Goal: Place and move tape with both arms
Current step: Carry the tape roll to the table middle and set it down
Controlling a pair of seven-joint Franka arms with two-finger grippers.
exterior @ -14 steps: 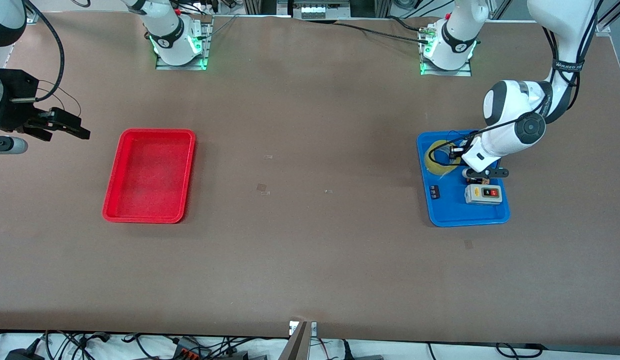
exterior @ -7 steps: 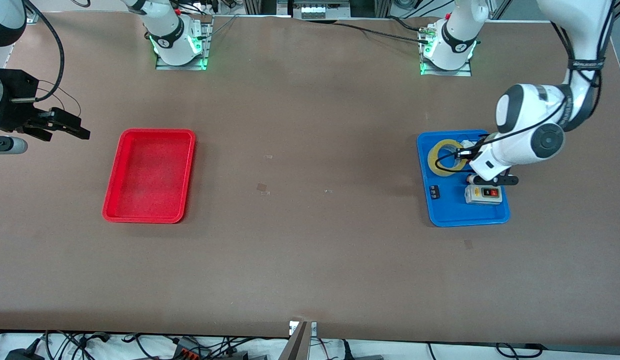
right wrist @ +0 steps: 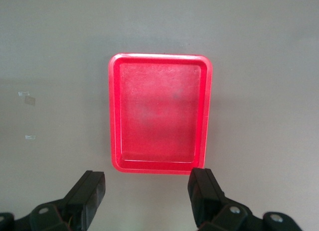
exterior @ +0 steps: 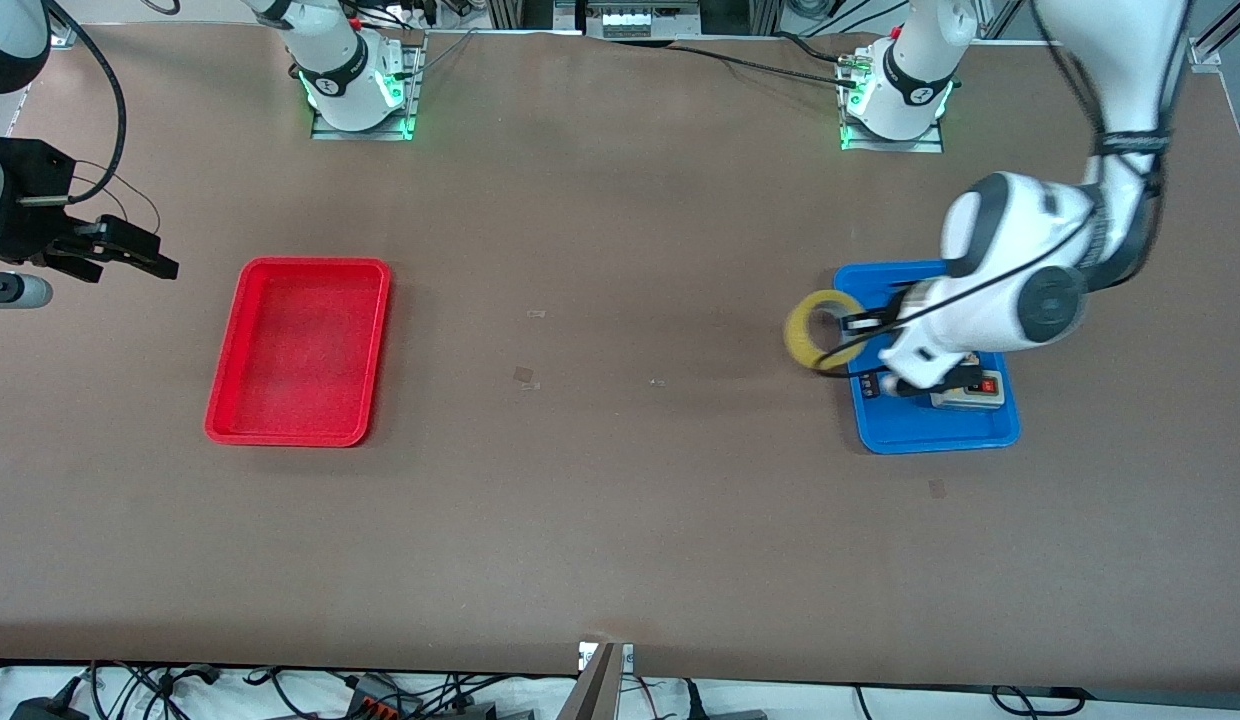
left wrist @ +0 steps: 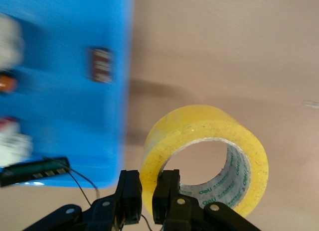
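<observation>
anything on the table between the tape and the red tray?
Nothing visible. The left gripper holds the tape over the blue tray's edge; bare table runs from there to the red tray. The right gripper waits open above that tray.

Bright even overhead light, soft shadows, motion blur across the blue tray (left wrist: 60,106)
</observation>
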